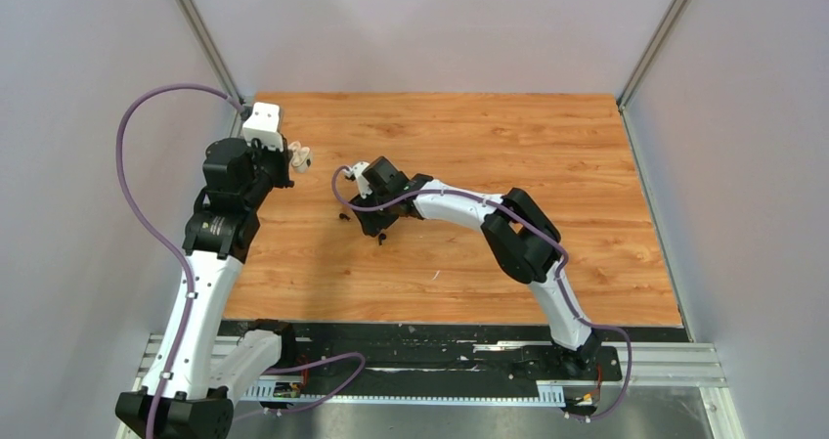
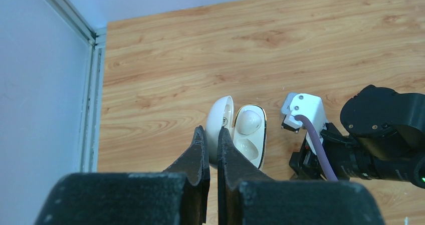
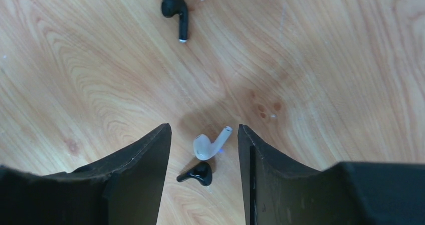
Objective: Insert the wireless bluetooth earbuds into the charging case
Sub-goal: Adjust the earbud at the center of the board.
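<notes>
My left gripper (image 2: 211,136) is shut on the lid of the open white charging case (image 2: 250,150) and holds it at the table's far left (image 1: 301,155). One white earbud (image 2: 249,121) sits in the case's upper slot; the lower slot is empty. My right gripper (image 3: 203,132) is open, low over the table. A white earbud (image 3: 210,144) and a black earbud (image 3: 197,173) lie touching between its fingers. A second black earbud (image 3: 175,7) lies farther ahead. The other white earbud is the one between my right gripper's fingers. In the top view the right gripper (image 1: 364,226) is right of the case.
The wooden table (image 1: 547,146) is fenced by grey walls and metal posts (image 1: 200,33). The right arm's wrist (image 2: 386,130) with its purple cable is close to the right of the case. The left wall rail (image 2: 92,84) runs beside the left gripper.
</notes>
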Tool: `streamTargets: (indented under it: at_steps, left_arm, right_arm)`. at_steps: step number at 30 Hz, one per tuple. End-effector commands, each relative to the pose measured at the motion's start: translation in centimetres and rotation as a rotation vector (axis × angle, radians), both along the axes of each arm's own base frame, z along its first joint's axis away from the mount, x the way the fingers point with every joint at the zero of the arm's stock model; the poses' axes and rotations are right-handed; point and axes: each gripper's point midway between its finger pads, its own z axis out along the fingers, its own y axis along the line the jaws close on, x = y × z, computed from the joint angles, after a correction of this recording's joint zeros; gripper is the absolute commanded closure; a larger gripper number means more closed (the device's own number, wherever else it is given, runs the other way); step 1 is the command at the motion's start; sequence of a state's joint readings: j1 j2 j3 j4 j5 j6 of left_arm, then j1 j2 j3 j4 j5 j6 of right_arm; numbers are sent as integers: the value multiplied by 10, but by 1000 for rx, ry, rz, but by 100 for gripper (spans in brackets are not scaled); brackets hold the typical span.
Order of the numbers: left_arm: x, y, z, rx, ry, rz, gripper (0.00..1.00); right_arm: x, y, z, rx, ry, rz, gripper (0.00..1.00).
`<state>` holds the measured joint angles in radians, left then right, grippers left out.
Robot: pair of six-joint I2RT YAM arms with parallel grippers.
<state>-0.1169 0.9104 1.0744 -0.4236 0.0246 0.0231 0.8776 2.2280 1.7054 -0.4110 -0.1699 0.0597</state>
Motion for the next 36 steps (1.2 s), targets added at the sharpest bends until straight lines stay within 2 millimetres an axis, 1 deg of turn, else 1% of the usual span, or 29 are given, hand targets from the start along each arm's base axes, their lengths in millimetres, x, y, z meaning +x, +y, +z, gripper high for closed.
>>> streamTargets:
  at_steps: [1, 5, 7, 11, 15, 17, 18, 20, 22, 24, 26, 28, 32, 35, 36]
  left_arm:
    - [-3, -1, 12, -48, -40, 5, 100]
    - [-2, -3, 12, -62, -42, -3, 100]
    - [-2, -5, 11, -67, -43, -8, 100]
    - [-1, -7, 10, -73, -45, -21, 100]
    - [2, -13, 9, -84, -46, -47, 100]
    - [5, -16, 8, -90, -46, -60, 100]
    - [7, -18, 7, -94, -45, -69, 100]
    - [12, -21, 6, -102, -40, -81, 100]
    - [17, -24, 6, -111, -38, -93, 100]
    - [21, -27, 6, -124, -35, -104, 100]
    - [25, -31, 7, -136, -34, -118, 100]
    - [28, -35, 7, -145, -34, -137, 100]
    - [32, -41, 10, -153, -39, -171, 100]
    - [35, -45, 12, -156, -37, -194, 100]
    - [36, -47, 14, -157, -40, -200, 100]
  right_arm:
    - [14, -4, 1, -11, -60, -45, 50]
    - [7, -9, -7, -38, -80, 18, 56]
    - [7, -14, -12, -59, -110, 55, 59]
    - [2, -25, -15, -86, -143, 117, 66]
    - [-6, -37, -12, -96, -143, 184, 68]
    - [-13, -44, -12, -100, -119, 242, 71]
    - [-13, -47, -10, -101, -116, 263, 74]
    - [-9, -58, -8, -116, -125, 303, 76]
    - [-6, -66, -5, -122, -151, 388, 83]
    - [-4, -73, -2, -111, -176, 472, 85]
    - [-13, -80, -1, -64, -184, 599, 83]
    - [-20, -92, -2, -47, -214, 713, 83]
    - [-29, -115, -11, -70, -323, 909, 80]
    - [-32, -124, -9, -71, -401, 1009, 76]
    - [-31, -124, -6, -71, -409, 1007, 73]
